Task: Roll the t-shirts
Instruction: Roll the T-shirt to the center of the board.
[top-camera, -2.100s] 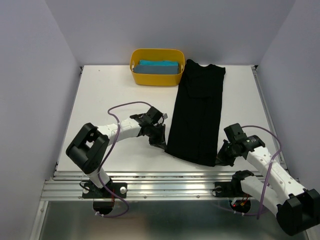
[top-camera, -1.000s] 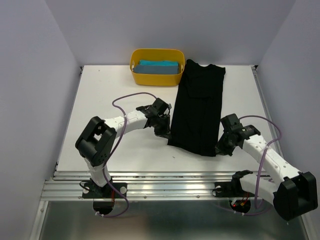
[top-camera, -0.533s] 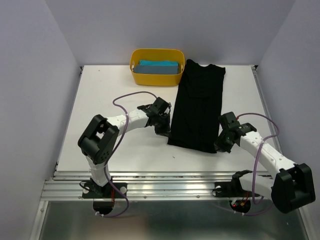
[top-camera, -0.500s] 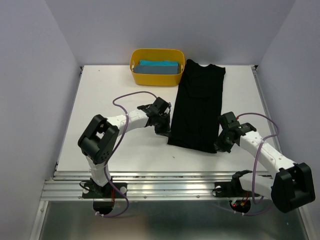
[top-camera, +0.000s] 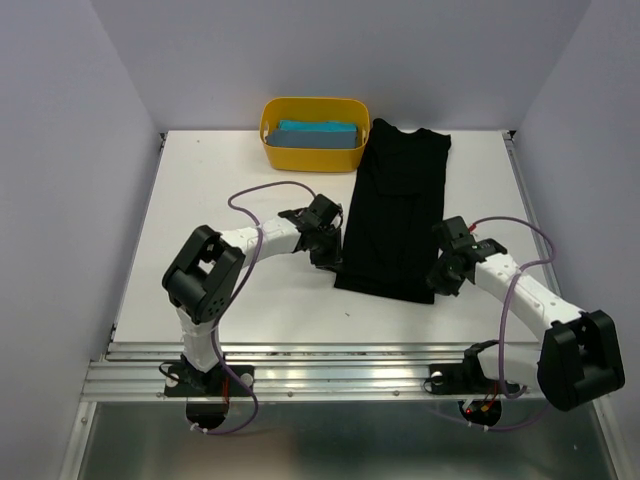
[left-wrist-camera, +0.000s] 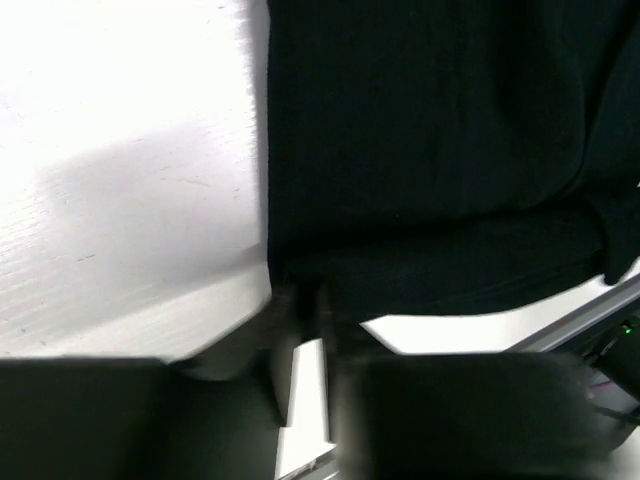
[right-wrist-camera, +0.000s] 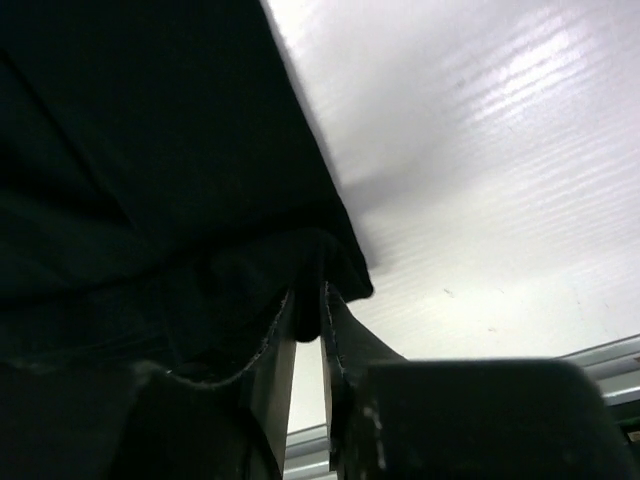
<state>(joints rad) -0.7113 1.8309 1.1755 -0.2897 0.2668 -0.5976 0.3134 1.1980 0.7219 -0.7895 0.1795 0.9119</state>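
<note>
Lying between both claws – the black t-shirt (each claw pinches a near corner).

Two white-shelled arms, black joints, purple cables looping alongside, black hands, metal base rail

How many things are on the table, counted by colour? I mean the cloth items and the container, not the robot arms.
Black: 1, the black t-shirt lying flat
Teal-blue: 1, the teal-blue t-shirt folded inside the tub
Grey-blue: 1, the grey-blue cloth inside the tub
Yellow: 1, the yellow tub
Total: 4
</note>
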